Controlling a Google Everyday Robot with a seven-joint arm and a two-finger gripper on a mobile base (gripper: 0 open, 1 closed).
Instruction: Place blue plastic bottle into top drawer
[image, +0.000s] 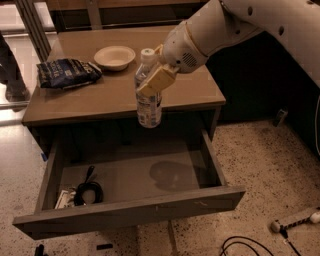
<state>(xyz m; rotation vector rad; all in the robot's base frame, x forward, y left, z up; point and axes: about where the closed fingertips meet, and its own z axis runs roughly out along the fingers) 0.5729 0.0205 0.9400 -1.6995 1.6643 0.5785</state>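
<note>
My gripper (152, 80) is shut on the blue plastic bottle (148, 109), a clear bottle with a white cap and a white label. It holds the bottle upright in the air, past the desk's front edge and above the back part of the top drawer (125, 212). The drawer is pulled wide open below. One tan finger (157, 80) lies across the bottle's upper body. The bottle's shadow falls on the drawer floor at the right of the middle.
A black coiled cable (88, 191) and a small white item lie in the drawer's left front corner. On the desk top (190, 90) sit a white bowl (114, 56) and a dark blue snack bag (66, 73). Cables and a white object lie on the floor at the right.
</note>
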